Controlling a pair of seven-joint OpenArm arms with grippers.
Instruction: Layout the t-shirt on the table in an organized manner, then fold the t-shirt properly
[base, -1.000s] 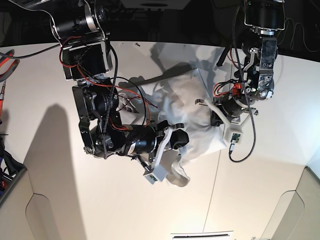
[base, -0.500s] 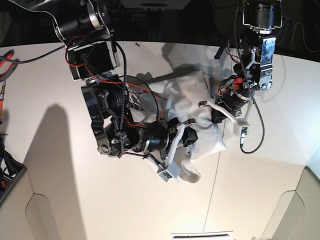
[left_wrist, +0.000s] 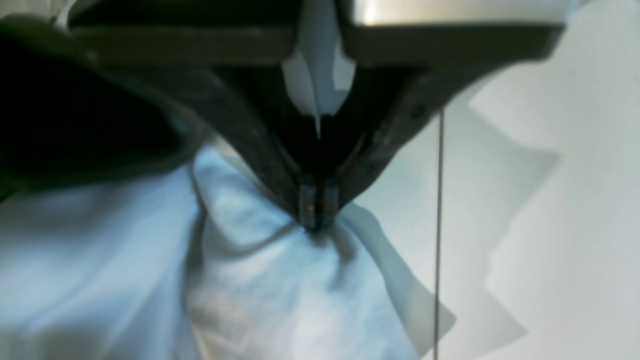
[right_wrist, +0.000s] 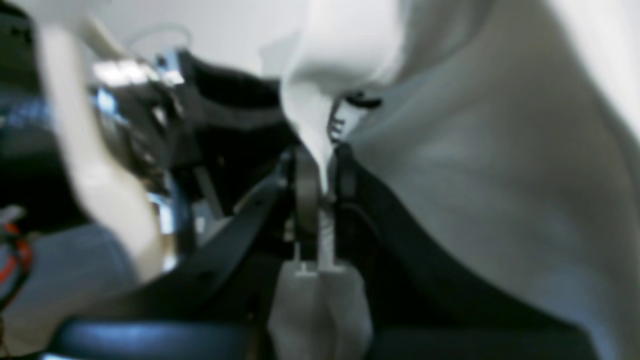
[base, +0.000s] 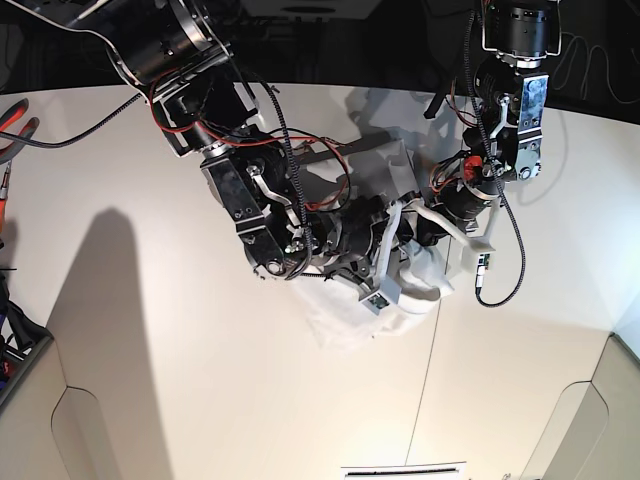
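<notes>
base view overhead, wrist views close, all sharing the t-shirt (base: 415, 300)

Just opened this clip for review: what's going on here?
A two-armed robot is handling a white t-shirt over the table. Both hands are shut on pinches of cloth: the left hand and the right hand. The shirt is bunched between the arms, not yet laid flat or folded.

Right claw (base: 405, 232) swung across toward left claw (base: 428, 225); the two now nearly meet. T-shirt (base: 345, 318) bunched tighter between them, its loose lower edge trailing behind right claw.
</notes>
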